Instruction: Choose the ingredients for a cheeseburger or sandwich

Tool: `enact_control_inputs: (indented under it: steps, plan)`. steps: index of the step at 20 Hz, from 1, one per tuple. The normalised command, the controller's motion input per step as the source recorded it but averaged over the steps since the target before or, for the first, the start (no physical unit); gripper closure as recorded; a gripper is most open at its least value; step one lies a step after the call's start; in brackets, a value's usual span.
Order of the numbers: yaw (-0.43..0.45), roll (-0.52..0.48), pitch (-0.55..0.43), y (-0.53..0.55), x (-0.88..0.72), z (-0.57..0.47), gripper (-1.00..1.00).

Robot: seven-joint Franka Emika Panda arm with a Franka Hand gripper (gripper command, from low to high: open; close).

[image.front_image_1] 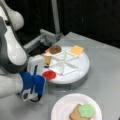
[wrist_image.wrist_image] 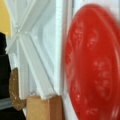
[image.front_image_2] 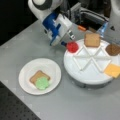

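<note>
The gripper (image.front_image_2: 65,43) hangs at the tray (image.front_image_2: 85,75) rim, beside the tomato (image.front_image_2: 72,46), which fills the wrist view (wrist_image.wrist_image: 93,62) and lies on the tray's outer edge. It seems to touch the disc, but the jaws are spread, not pinching. On the plate (image.front_image_2: 26,72), toast (image.front_image_2: 37,75) carries lettuce (image.front_image_2: 42,83).

Glossy red tomato disc (wrist_image.wrist_image: 92,62) lies in smooth white plastic tray (wrist_image.wrist_image: 37,45).

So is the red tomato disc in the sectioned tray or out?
In: the red tomato disc lies in the white tray, gripper at it.
</note>
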Motion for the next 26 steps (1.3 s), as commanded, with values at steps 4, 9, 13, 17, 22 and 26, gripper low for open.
enact_control_inputs:
  steps: [4, 9, 13, 17, 22, 26]
  plan:
    - [0.043, 0.22, -0.015, -0.07, 0.13, -0.01, -1.0]
    - [0.021, 0.234, -0.015, -0.06, 0.13, -0.01, -1.0]
    - [-0.003, 0.208, -0.009, -0.05, 0.14, -0.01, -1.0]
    - [-0.025, 0.208, -0.004, -0.03, 0.14, 0.01, -1.0]
    - [-0.04, 0.204, 0.002, -0.03, 0.13, 0.03, -1.0]
    - [-0.04, 0.166, 0.019, -0.02, 0.11, 0.04, -1.0]
